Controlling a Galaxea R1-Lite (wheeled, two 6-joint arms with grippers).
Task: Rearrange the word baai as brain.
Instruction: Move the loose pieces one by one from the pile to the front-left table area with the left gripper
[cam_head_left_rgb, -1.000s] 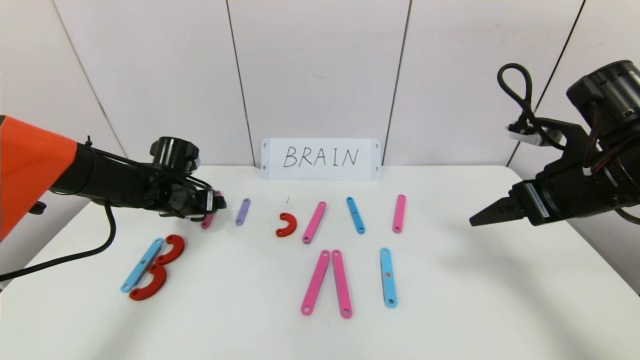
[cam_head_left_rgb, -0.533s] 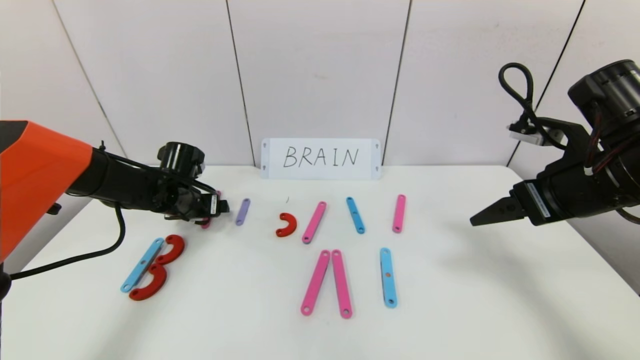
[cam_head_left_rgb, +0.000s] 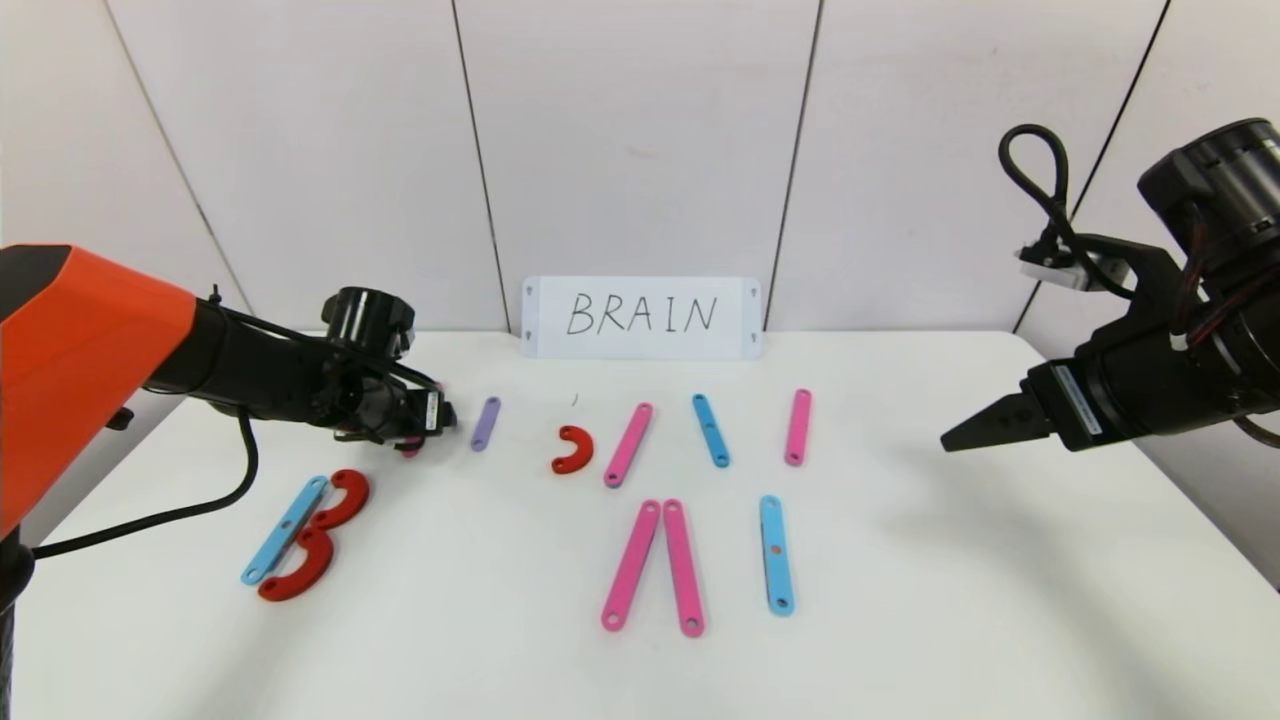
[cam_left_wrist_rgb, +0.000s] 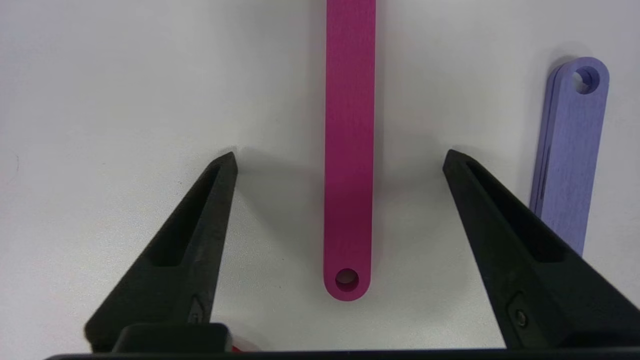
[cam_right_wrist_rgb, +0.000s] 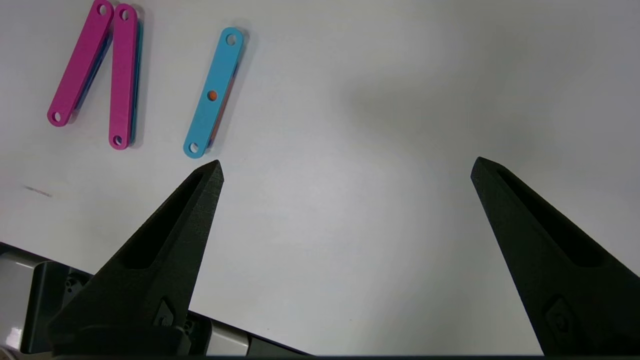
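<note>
Left wrist: gripper (cam_left_wrist_rgb: 340, 160) astride pink bar (cam_left_wrist_rgb: 349, 150)

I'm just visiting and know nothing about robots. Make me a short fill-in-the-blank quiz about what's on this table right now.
1. The left gripper has its open fingers on either side of a ____ bar.
2. The white card at the back of the table reads ____.
3. Next to the pink bar lies a shorter bar coloured ____.
4. The right gripper hangs over bare table, holding ____.

Missing words: pink; BRAIN; purple; nothing
</note>
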